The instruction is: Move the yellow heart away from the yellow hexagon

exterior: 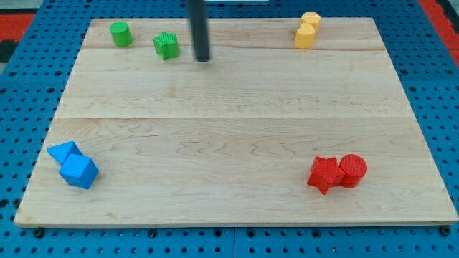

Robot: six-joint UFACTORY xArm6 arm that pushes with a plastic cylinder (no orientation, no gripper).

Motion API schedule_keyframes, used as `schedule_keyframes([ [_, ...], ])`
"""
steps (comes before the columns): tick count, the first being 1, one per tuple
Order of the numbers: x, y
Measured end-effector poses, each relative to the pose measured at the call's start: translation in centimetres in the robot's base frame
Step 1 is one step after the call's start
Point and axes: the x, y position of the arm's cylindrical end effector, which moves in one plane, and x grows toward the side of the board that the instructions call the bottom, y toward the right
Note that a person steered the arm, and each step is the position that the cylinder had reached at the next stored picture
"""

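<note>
The tip (203, 59) rests on the bench (229, 129) near the view's top, just right of the green star (166, 45), well left of both yellow blocks. No fingers exist to report. The yellow heart (305, 36) touches the yellow hexagon (311, 19) at the top right.

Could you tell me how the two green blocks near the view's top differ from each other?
The green cylinder has a smooth round outline, while the green star has a jagged, pointed one. The green cylinder sits nearer the view's top left corner; the green star lies to its right and slightly lower, just left of my tip. They share the same green colour, a similar size, and neither touches another block.
</note>
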Motion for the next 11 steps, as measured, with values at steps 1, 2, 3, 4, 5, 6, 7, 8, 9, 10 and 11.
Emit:
schedule_keyframes([
  [1,-0.2,10.9],
  [2,0.0,20.6],
  [3,-7.7,25.1],
  [4,-8.5,20.1],
  [5,-5.6,14.8],
  [6,0.1,12.0],
  [7,5.6,12.5],
  [8,10.3,17.9],
  [9,17.2,23.1],
  [10,24.7,26.9],
  [11,31.0,24.5],
])
